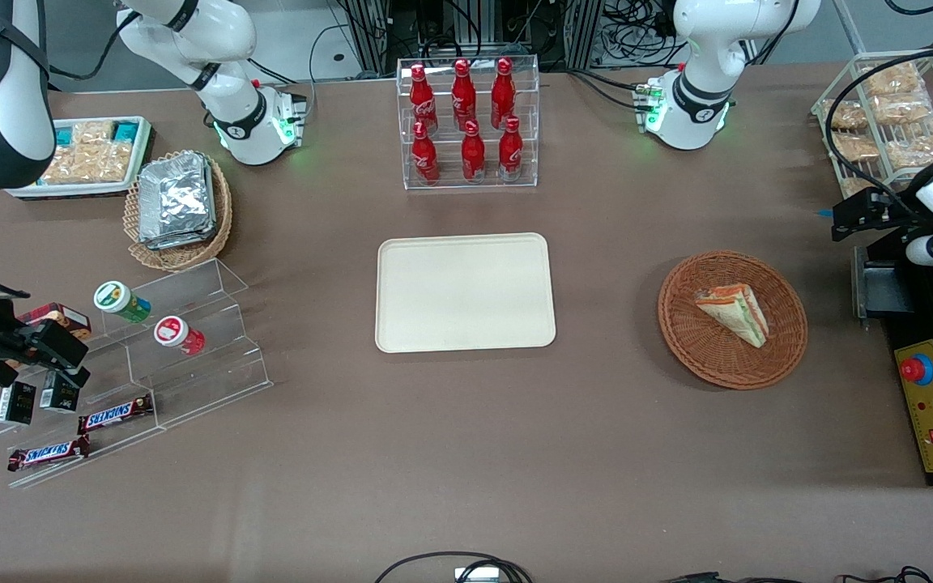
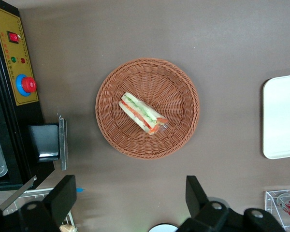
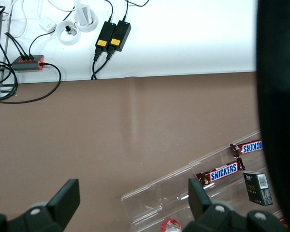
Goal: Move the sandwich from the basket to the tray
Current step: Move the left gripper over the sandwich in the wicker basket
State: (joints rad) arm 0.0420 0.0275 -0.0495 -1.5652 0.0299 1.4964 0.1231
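Note:
The sandwich (image 1: 734, 312) (image 2: 142, 113), a white bread wedge with orange, red and green layers, lies in the round reddish-brown wicker basket (image 1: 701, 356) (image 2: 174, 82). The cream tray (image 1: 465, 291) (image 2: 282, 116) lies flat and bare at the table's middle, beside the basket toward the parked arm's end. My left gripper (image 1: 859, 217) (image 2: 130, 198) hangs raised above the table, off the basket's rim toward the working arm's end. It is open wide, and only bare tabletop shows between its fingers (image 2: 63, 198). It touches neither the basket nor the sandwich.
A black control box with a red button (image 1: 932, 405) stands beside the basket at the working arm's end. A wire rack of snack packs (image 1: 888, 105) stands farther from the camera. A clear rack of red bottles (image 1: 466, 121) stands farther from the camera than the tray.

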